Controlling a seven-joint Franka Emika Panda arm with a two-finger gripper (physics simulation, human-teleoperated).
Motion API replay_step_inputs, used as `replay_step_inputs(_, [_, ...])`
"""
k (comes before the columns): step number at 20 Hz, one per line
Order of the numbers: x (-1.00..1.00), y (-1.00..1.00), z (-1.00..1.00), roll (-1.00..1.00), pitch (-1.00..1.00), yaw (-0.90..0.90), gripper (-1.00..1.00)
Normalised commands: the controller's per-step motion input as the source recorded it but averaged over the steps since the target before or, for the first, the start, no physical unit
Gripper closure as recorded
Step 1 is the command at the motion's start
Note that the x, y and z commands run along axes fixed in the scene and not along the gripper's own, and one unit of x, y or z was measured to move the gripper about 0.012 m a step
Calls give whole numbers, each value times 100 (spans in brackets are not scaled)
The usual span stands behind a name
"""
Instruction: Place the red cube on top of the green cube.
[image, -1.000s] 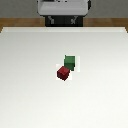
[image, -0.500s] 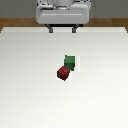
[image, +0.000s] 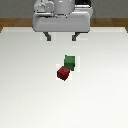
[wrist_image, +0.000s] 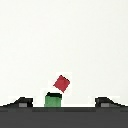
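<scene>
The red cube (image: 63, 73) rests on the white table, touching or nearly touching a corner of the green cube (image: 70, 61), which lies just behind it and slightly toward the exterior view's right. My gripper (image: 62, 36) hangs above the table behind both cubes, open, its two dark fingers (image: 48, 36) wide apart with nothing between them. In the wrist view the red cube (wrist_image: 62, 83) sits turned diamond-wise beside the green cube (wrist_image: 53, 100), whose lower part is cut off by the gripper body. Both fingertips (wrist_image: 22, 103) show at the sides.
The white table (image: 25, 90) fills most of the exterior view, with its far edge and a brown floor behind the arm. The grey gripper body (image: 62, 20) looms at the back.
The gripper has come lower and toward the cubes, showing larger. Neither cube has moved.
</scene>
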Motion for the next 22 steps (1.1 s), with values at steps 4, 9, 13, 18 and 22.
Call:
replay_step_inputs(4, [0,0,0,0,0,-41,-100])
replay_step_inputs(9, [0,0,0,0,0,-57,-100])
replay_step_inputs(13, [0,0,0,0,0,0,-100])
replay_step_inputs(18, [0,0,-20,0,0,0,-100])
replay_step_inputs(22, [0,0,-75,0,0,0,-100])
